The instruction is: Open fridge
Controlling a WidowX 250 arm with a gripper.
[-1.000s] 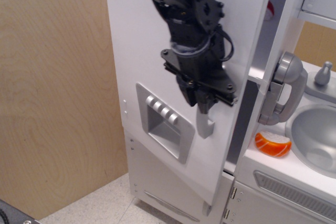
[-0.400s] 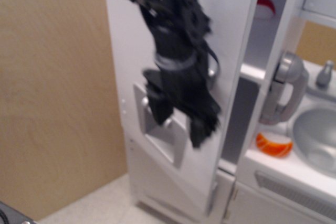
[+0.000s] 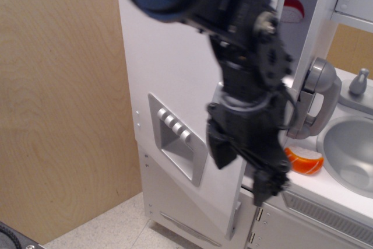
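Observation:
The fridge (image 3: 175,74) is a tall white toy unit on the left, with a recessed dispenser panel (image 3: 175,138) and a row of buttons. Its big door stands ajar, and a white shelf (image 3: 278,83) shows in the gap. My black gripper (image 3: 242,170) hangs in front of the door's free right edge, below the middle. Its jaws stand apart and hold nothing. The arm hides most of the long vertical handle.
A grey toy phone (image 3: 315,97) hangs on the cabinet to the right of the fridge. An orange toy (image 3: 303,161) lies on the counter beside the sink (image 3: 349,150), with a faucet (image 3: 358,83) behind. A red and white item (image 3: 294,10) sits inside the fridge. The small lower door (image 3: 180,202) is below, and a wooden wall (image 3: 58,103) is to the left.
The big door has swung a little further open. My arm has moved right and down, from the door's front to its free edge.

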